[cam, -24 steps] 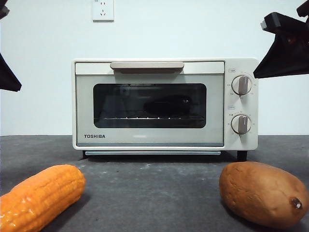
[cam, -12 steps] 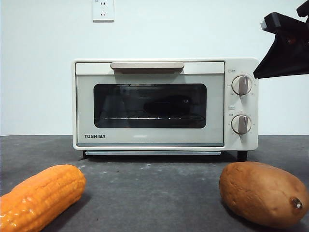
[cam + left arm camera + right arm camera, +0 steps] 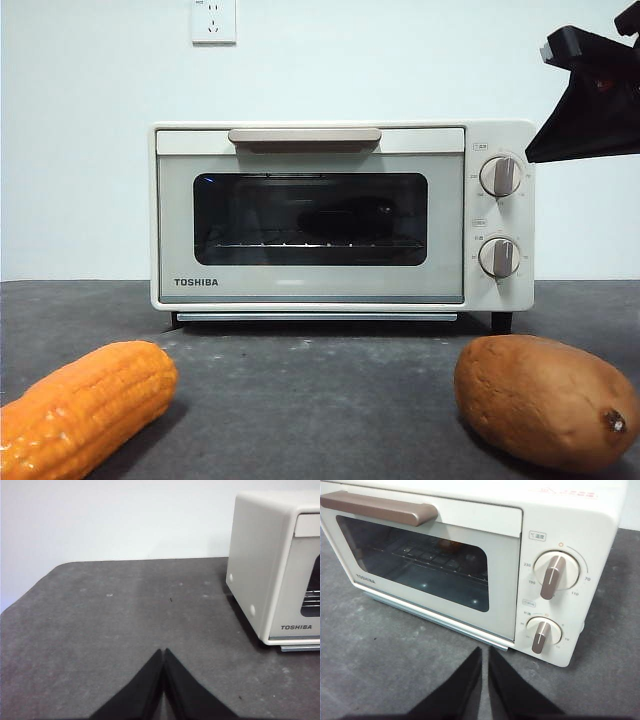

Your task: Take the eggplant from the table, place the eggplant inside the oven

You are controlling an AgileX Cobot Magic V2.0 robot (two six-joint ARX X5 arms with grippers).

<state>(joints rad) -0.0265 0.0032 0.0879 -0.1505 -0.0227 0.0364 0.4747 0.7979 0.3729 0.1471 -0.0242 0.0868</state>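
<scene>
1. We see the eggplant [image 3: 345,220] already inside the oven [image 3: 340,215]. It shows as a dark long shape behind the glass door, lying on the wire rack [image 3: 310,243]

2. The door is closed and its tan handle [image 3: 305,136] sits flat along the top, so we think the job is done or very nearly done

3. Our left gripper [image 3: 164,656] has its two black jaws pressed together with nothing between them. It hangs over bare table [image 3: 125,610], off to the side of the oven and well apart from it

4. Our right gripper [image 3: 485,656] also has its jaws almost together, with only a thin gap, and it holds nothing. It sits in front of the oven, near the side with the two round knobs [image 3: 552,572]. In the front view it is the black shape at the top corner by the knobs

5. On the table near the camera lie an orange corn cob [image 3: 85,405] and a brown sweet potato [image 3: 545,400]. Both are well apart from the oven

6. We guess the eggplant is light and firm, with smooth shiny skin that could slip. If we ever had to pick it up, we would pinch it across its thick middle, not by the small stem end

7. Through the dark glass we cannot tell which way its stem points
</scene>
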